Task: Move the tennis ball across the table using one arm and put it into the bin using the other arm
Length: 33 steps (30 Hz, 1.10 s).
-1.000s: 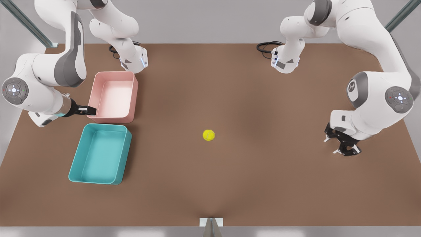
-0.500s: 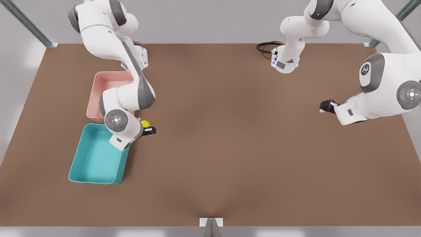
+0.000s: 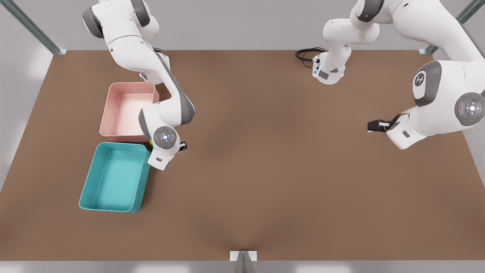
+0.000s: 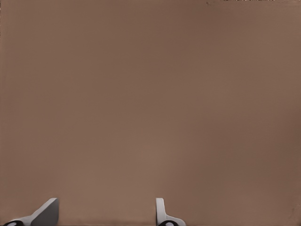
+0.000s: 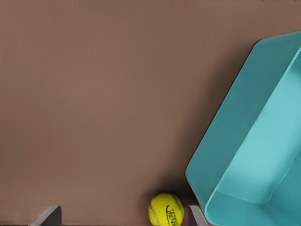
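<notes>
The tennis ball (image 5: 166,209) lay on the table (image 3: 265,182), just beside the bin (image 3: 113,178)'s near corner. The right gripper (image 5: 124,217) hung over it, fingers apart, ball nearer one finger, ungripped. The left gripper (image 4: 106,214) waited at the front view's right, fingers apart. The ball looked light, fuzzy and likely to roll; best pinched across its middle.

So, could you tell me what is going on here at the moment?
The right gripper, open, is low over the table beside the teal bin. The tennis ball sits on the table between its fingers, just outside the bin, not inside it. The left gripper, open, waits over bare table at the front view's right. A pink bin stands behind the teal one.
</notes>
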Motion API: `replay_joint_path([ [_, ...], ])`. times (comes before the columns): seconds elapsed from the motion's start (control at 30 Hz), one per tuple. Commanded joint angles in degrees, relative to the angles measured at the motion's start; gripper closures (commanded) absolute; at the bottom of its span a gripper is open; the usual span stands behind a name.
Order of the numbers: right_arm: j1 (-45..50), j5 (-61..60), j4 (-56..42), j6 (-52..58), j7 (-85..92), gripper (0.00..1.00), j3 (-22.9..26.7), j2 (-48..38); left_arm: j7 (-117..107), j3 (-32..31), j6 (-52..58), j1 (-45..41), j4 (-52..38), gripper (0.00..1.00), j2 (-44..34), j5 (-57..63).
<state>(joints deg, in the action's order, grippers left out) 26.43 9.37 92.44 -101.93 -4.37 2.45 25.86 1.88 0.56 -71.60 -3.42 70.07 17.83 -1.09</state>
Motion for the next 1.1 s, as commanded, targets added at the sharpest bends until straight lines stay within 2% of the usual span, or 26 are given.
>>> replay_joint_path([
  [0.0, 0.81, 5.21, 1.25, -0.73, 19.39, 0.0, 0.01, -0.02, -12.25, -0.03, 0.15, -0.18, -0.02, 0.0, -0.07, 0.03],
  [0.1, 1.51, 8.03, 2.31, -0.99, 24.49, 0.0, 0.01, 0.33, -12.34, -0.03, 0.24, -0.1, -0.02, 0.0, -0.07, 0.03],
  [0.2, 0.9, 8.64, 3.89, -3.89, 31.87, 0.0, 0.01, 0.68, -12.34, -8.73, 2.35, -0.01, -1.08, 0.0, 0.19, -0.85],
  [0.33, -1.03, 9.61, 10.39, -8.64, 37.41, 0.0, 0.01, -2.04, -12.34, -8.9, 1.74, -1.15, -7.41, 0.0, 0.54, 0.03],
  [0.4, -1.03, 9.44, 14.0, -11.01, 37.33, 0.0, 0.01, -4.67, -12.43, -8.73, 0.5, -1.06, -7.32, 0.0, 1.86, -0.06],
  [0.47, -1.47, 9.44, 21.55, -16.2, 37.41, 0.0, 0.18, -9.33, -12.25, -8.82, 0.77, -1.06, -7.06, 0.0, 2.74, -0.58],
  [0.6, -0.51, 9.44, 22.17, -16.29, 37.24, 0.0, 0.09, -9.95, -12.43, -8.64, 0.85, -0.89, -6.97, 0.0, 4.32, -0.49],
  [0.73, -1.47, 9.61, 30.78, -22.97, 37.41, 0.0, 0.01, -12.32, -12.34, -8.64, 0.85, -0.89, -6.97, 0.0, 4.94, -0.32],
  [1.07, 0.37, 9.52, 31.75, -22.97, 39.08, 0.0, -0.08, -8.81, -12.52, -8.47, 0.59, 0.08, -6.97, 0.0, 6.96, -0.49],
])
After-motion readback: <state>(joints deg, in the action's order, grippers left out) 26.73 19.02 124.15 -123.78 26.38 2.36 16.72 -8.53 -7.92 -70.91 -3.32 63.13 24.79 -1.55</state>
